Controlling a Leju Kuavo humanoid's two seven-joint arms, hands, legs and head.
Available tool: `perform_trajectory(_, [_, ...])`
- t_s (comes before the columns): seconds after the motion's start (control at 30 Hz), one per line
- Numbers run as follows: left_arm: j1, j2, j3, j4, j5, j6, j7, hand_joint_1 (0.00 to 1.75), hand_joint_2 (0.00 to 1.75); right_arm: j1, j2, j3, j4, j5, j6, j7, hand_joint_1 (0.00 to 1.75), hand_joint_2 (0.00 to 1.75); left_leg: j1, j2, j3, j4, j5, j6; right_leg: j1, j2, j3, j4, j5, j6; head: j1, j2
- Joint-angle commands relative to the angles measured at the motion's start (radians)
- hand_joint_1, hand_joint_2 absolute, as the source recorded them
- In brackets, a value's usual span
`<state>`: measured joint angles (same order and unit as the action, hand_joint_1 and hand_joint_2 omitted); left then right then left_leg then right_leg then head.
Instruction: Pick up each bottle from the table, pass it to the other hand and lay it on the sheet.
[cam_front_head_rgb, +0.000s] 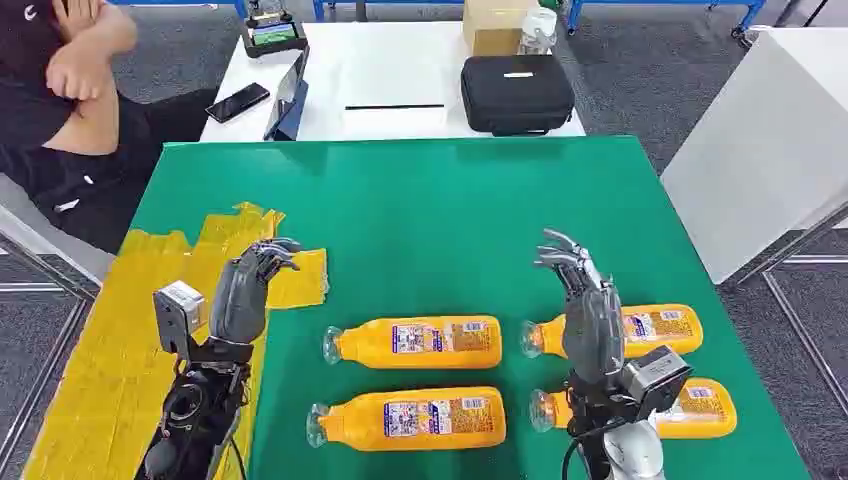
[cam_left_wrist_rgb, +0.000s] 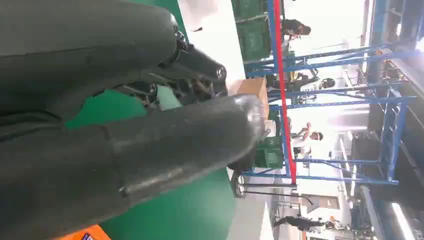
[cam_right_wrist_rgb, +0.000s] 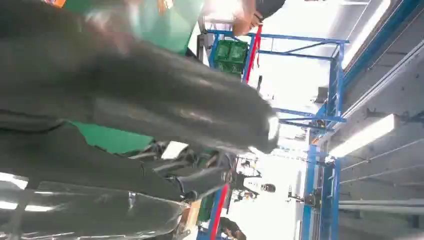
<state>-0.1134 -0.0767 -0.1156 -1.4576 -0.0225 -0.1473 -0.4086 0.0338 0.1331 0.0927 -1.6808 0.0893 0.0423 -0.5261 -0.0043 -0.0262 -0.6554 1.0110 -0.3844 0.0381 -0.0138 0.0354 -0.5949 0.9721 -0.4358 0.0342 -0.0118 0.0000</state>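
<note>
- Lying flat on the green surface (cam_front_head_rgb: 420, 200) are four orange bottles, two (cam_front_head_rgb: 417, 342) (cam_front_head_rgb: 410, 417) in the middle and two (cam_front_head_rgb: 655, 328) (cam_front_head_rgb: 700, 405) on the right, caps to the left.
- The yellow sheet (cam_front_head_rgb: 110, 340) covers the left edge.
- The left hand (cam_front_head_rgb: 245, 290) hangs above the sheet, fingers curled loosely, holding nothing.
- The right hand (cam_front_head_rgb: 585, 310) stands over the right bottles, fingers apart and empty.
</note>
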Motion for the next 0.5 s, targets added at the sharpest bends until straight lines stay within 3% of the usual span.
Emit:
perform_trajectory(0.03, [0.085,0.053,0.055,0.025,0.043,0.068,-0.175,1.75,0.0,-0.18,-0.035,0.135,0.316,0.011,-0.12,-0.083,1.75,0.0,0.001,0.001,0.007,-0.001,-0.003,-0.002,0.002,-0.004,0.008,-0.001,-0.002,-0.001,0.0,0.0])
perform_trajectory(0.13, [0.084,0.049,0.055,0.02,0.043,0.068,-0.174,1.75,0.0,-0.175,-0.04,0.138,0.306,0.008,-0.123,-0.081,1.75,0.0,0.001,0.001,0.009,0.0,-0.004,-0.003,0.002,-0.005,0.01,-0.002,-0.003,-0.002,0.0,0.0])
perform_trajectory(0.17, [0.084,0.049,0.055,0.02,0.043,0.068,-0.174,1.75,0.0,-0.175,-0.04,0.138,0.306,0.008,-0.123,-0.081,1.75,0.0,0.0,0.011,0.01,-0.002,-0.003,-0.002,0.001,0.007,0.007,-0.003,0.001,-0.001,0.0,0.0])
perform_trajectory(0.3, [0.08,0.046,0.044,0.008,0.037,0.063,-0.171,1.75,0.0,-0.163,-0.051,0.144,0.277,-0.006,-0.127,-0.071,1.75,0.0,0.001,0.015,0.013,-0.002,-0.006,-0.004,0.002,0.009,0.011,-0.003,0.0,-0.002,0.0,0.0])
perform_trajectory(0.37, [0.084,0.038,0.039,-0.008,0.034,0.065,-0.165,1.75,0.0,-0.148,-0.055,0.141,0.255,-0.026,-0.132,-0.06,1.75,0.0,0.001,0.006,0.01,-0.001,-0.004,-0.004,0.002,0.001,0.01,-0.001,-0.002,-0.002,0.0,0.0])
perform_trajectory(0.4, [0.085,0.036,0.037,-0.009,0.034,0.065,-0.166,1.75,0.0,-0.145,-0.058,0.141,0.255,-0.026,-0.132,-0.06,1.19,0.0,0.001,0.003,0.007,-0.001,-0.002,-0.002,0.002,0.0,0.007,-0.001,-0.002,-0.001,0.0,0.0])
perform_trajectory(0.43, [0.103,0.028,0.043,-0.03,0.039,0.081,-0.151,0.24,0.0,-0.128,-0.064,0.142,0.236,-0.043,-0.134,-0.058,0.0,0.0,0.001,0.002,0.01,-0.001,-0.003,-0.003,0.002,-0.003,0.01,-0.002,-0.003,-0.002,0.0,0.0])
perform_trajectory(0.47, [0.115,0.026,0.045,-0.045,0.031,0.103,-0.146,0.0,0.0,-0.116,-0.068,0.144,0.227,-0.036,-0.148,-0.065,0.0,0.0,0.001,0.001,0.007,-0.001,-0.002,-0.002,0.002,-0.002,0.008,-0.001,-0.002,-0.001,0.0,0.0])
perform_trajectory(0.5, [0.126,0.03,0.039,-0.063,0.019,0.115,-0.14,0.0,0.0,-0.103,-0.072,0.145,0.212,-0.037,-0.15,-0.064,0.0,0.0,0.001,0.001,0.006,-0.001,-0.002,-0.001,0.001,-0.001,0.006,-0.001,-0.002,-0.001,0.0,0.0])
